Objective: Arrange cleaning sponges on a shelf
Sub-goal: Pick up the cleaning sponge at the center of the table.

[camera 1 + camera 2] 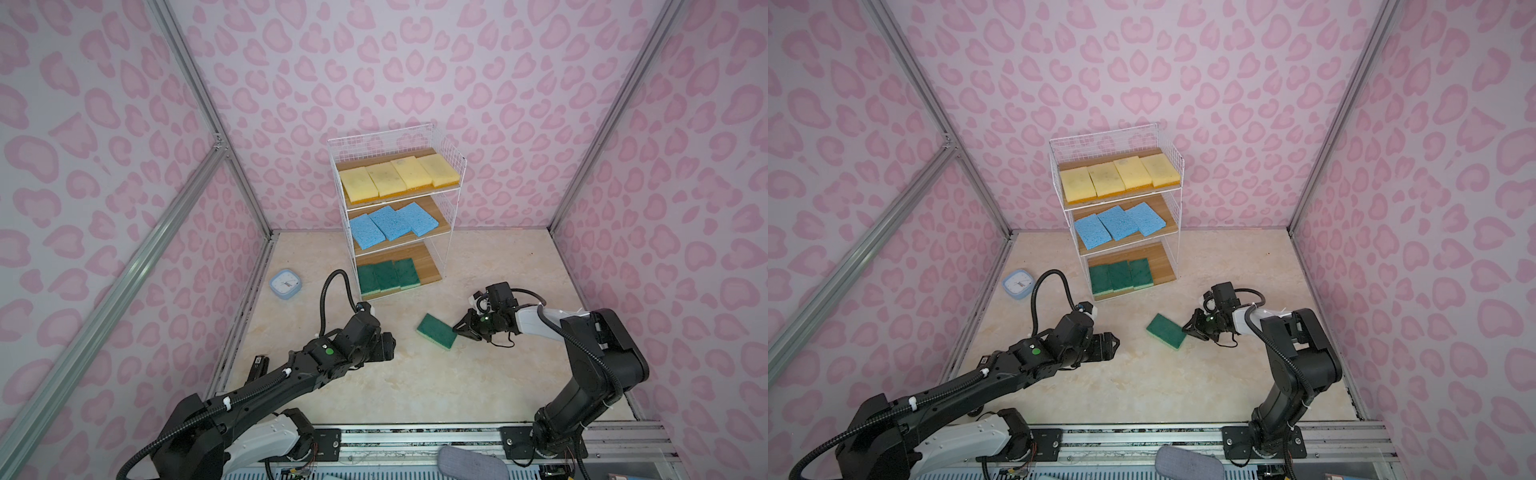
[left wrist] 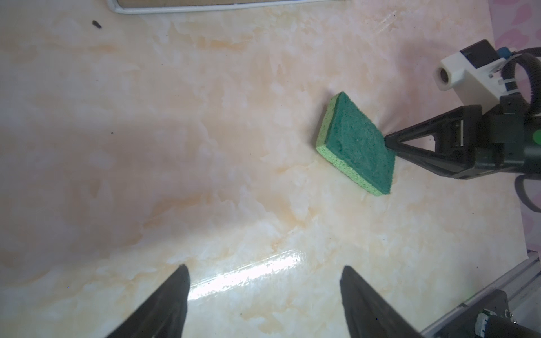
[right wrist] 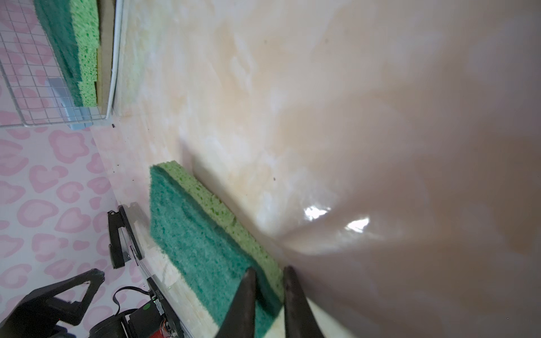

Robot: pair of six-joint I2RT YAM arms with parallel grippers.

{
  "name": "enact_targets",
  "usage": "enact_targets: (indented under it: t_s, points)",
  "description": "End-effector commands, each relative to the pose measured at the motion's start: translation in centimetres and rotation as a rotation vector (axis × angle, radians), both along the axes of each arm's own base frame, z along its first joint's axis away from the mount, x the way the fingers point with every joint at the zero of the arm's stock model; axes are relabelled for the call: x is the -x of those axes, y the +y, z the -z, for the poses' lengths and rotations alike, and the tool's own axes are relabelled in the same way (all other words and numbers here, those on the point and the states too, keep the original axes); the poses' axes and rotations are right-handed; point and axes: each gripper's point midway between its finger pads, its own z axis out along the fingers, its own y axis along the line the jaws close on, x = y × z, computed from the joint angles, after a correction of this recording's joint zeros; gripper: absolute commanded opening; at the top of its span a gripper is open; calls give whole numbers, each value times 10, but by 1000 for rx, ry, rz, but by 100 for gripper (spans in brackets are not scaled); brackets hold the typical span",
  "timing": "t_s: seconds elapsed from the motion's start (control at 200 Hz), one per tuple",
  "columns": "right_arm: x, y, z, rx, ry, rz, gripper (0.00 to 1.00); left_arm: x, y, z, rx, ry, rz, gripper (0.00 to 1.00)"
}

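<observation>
A dark green scourer-faced sponge (image 1: 436, 331) (image 1: 1166, 330) lies on the table in front of the shelf (image 1: 453, 153), its right end tilted up. My right gripper (image 1: 457, 328) (image 3: 269, 270) is shut on that end, one finger on the green face and one under the light-green foam. The sponge (image 2: 360, 146) (image 3: 190, 234) also shows in both wrist views. My left gripper (image 1: 1113, 345) (image 2: 265, 269) stands open over bare table to the sponge's left, holding nothing. The shelf holds several yellow sponges (image 1: 399, 176) on top, three blue sponges (image 1: 390, 222) in the middle and three green sponges (image 1: 388, 274) at the bottom.
The bottom board (image 1: 428, 262) is bare at its right end. A small light-blue clock (image 1: 285, 282) (image 1: 1017, 283) lies on the table left of the shelf. Pink patterned walls close in the table on three sides. A metal rail (image 1: 415, 434) runs along the front.
</observation>
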Motion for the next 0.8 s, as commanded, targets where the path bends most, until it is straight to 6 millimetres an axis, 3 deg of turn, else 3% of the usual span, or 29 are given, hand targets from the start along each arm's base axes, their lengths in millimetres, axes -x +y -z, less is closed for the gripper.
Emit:
enact_targets:
  t_s: [0.0,0.135,0.37,0.67,0.795]
  points:
    - [2,1,3,-13,22,25,11,7,12,5,-12,3,-26,82]
    - [1,2,-3,-46,17,60,0,16,22,6,-4,-1,-38,82]
    - [-9,3,-35,-143,-50,235,0,27,34,-4,12,-32,-35,82]
    - [-38,-33,-113,-143,-297,658,0,30,45,-34,1,-82,-29,82]
    - [-51,-31,-145,-28,-439,760,0,29,50,-55,-22,-104,-21,82]
